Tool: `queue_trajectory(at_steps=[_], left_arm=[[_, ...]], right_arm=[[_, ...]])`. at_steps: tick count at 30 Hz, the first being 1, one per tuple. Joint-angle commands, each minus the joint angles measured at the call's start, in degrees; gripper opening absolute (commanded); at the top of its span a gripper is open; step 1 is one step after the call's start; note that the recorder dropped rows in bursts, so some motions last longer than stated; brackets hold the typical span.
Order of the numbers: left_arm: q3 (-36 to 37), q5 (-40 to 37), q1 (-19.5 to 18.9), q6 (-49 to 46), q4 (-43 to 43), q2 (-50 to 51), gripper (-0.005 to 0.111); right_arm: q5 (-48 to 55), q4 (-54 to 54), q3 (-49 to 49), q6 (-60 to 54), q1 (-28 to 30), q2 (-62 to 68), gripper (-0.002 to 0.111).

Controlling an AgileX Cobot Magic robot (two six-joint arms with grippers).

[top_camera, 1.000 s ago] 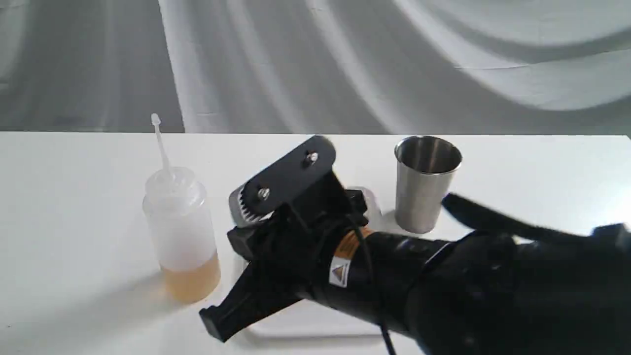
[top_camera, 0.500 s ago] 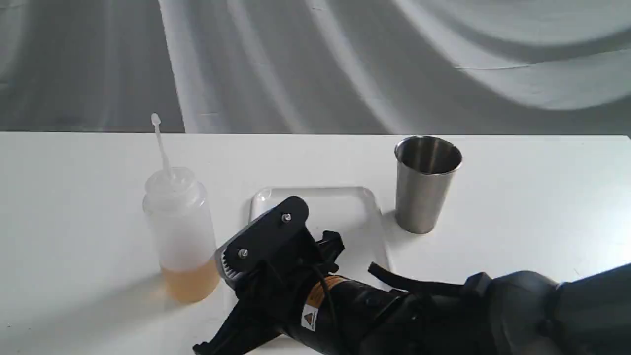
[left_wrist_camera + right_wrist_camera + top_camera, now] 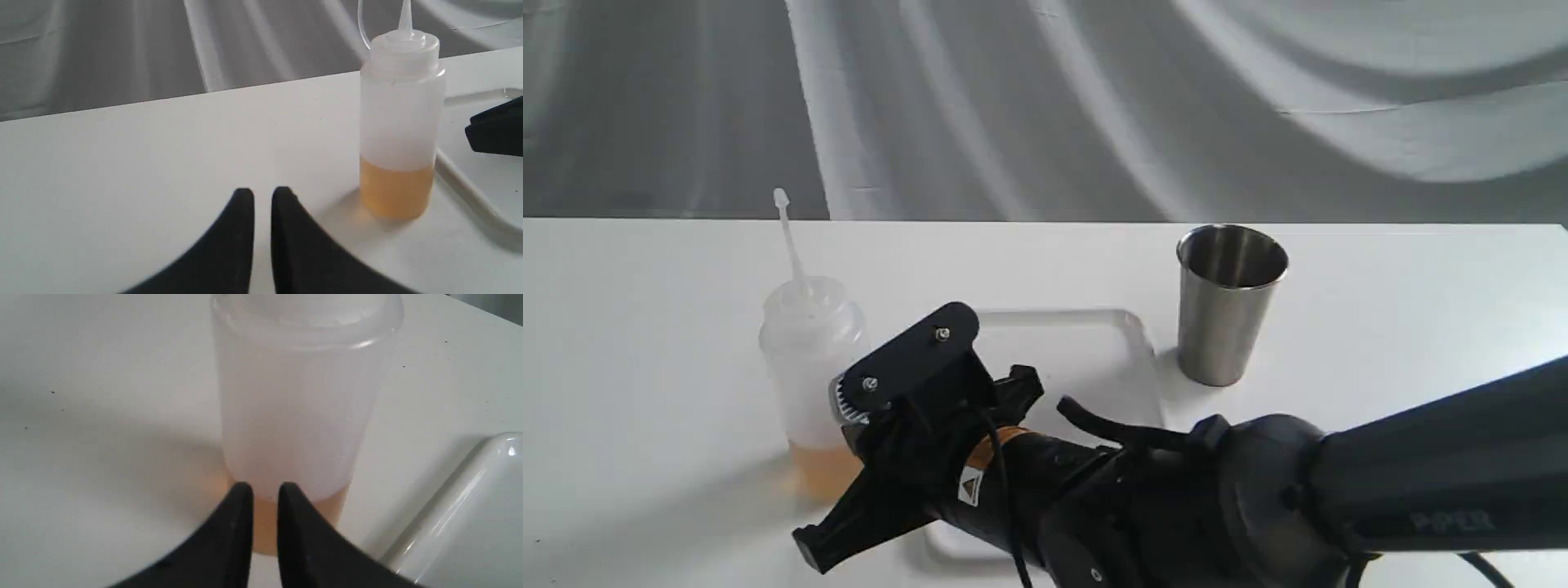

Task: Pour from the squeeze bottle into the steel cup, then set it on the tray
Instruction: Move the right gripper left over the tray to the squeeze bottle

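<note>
Now we see the white table (image 3: 645,327) under our right claw (image 3: 265,486). The tray (image 3: 470,486) lies just beside it, the squeeze bottle (image 3: 294,416) stands upright just ahead of its tips, and the steel cup (image 3: 1229,302) is well apart, past the tray. The right claw and the left claw (image 3: 262,190) are each pressed nearly together, pinching nothing.

My right arm (image 3: 1380,482) lies low, stretched across the middle toward the left. My right pincer (image 3: 264,491): fingers drawn nearly together, only a thin slit between. My left pincer (image 3: 262,195): the same.
</note>
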State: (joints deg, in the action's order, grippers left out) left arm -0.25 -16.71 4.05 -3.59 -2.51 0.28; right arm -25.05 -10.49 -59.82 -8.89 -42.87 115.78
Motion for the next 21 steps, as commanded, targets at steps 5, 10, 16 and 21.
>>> queue_trajectory(at_steps=[5, 10, 16, 21], left_arm=[[0.3, 0.4, 0.2, 0.1, 0.0, -0.3, 0.008], [0.3, 0.4, 0.2, 0.1, 0.0, -0.3, 0.008], [0.3, 0.4, 0.2, 0.1, 0.0, -0.3, 0.008], [0.3, 0.4, 0.2, 0.1, 0.0, -0.3, 0.008]], right_arm=[[0.7, -1.1, -0.3, 0.2, 0.0, -0.1, 0.054], [0.7, -2.4, -0.3, 0.4, 0.0, -0.1, 0.084], [0.3, -3.1, -0.3, 0.4, 0.0, -0.1, 0.087], [-1.3, -4.8, -0.3, 0.4, 0.0, 1.8, 0.087]])
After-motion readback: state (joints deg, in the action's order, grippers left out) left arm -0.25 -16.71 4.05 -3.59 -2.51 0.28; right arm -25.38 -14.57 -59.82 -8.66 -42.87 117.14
